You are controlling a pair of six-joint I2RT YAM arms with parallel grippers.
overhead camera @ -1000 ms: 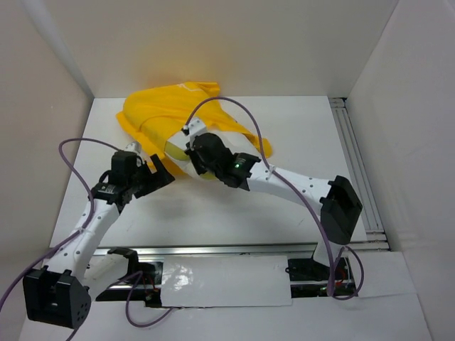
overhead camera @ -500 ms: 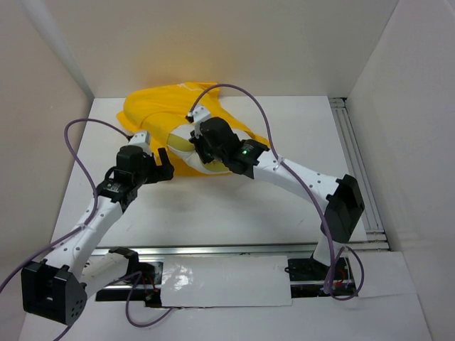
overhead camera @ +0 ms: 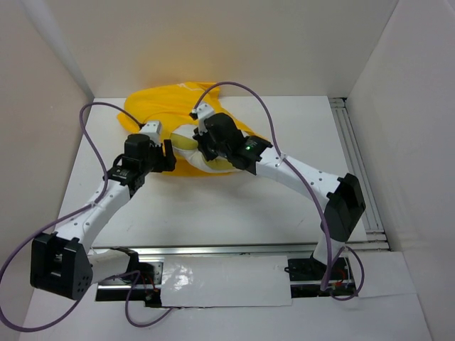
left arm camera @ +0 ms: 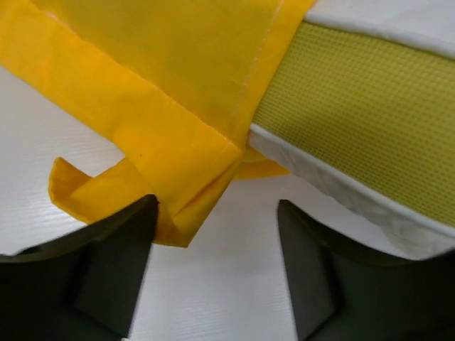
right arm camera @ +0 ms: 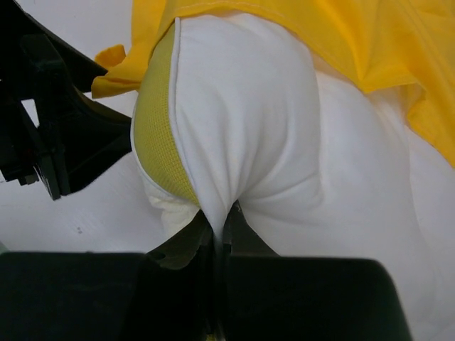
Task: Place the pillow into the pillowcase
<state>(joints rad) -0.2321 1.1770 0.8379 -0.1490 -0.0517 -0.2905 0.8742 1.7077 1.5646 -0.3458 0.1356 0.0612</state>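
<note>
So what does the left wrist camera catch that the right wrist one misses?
Left wrist only: a close view of the pillowcase's folded hem corner hanging above the table, between the jaws of the open left gripper. Right wrist only: the right gripper shut on the pillow, white fabric bunched at its tips. Both: the yellow pillowcase draped over the pillow's mesh edge.

Left arm (overhead camera: 96, 209) jaws apart, right arm (overhead camera: 298, 170) jaws clamped.
</note>
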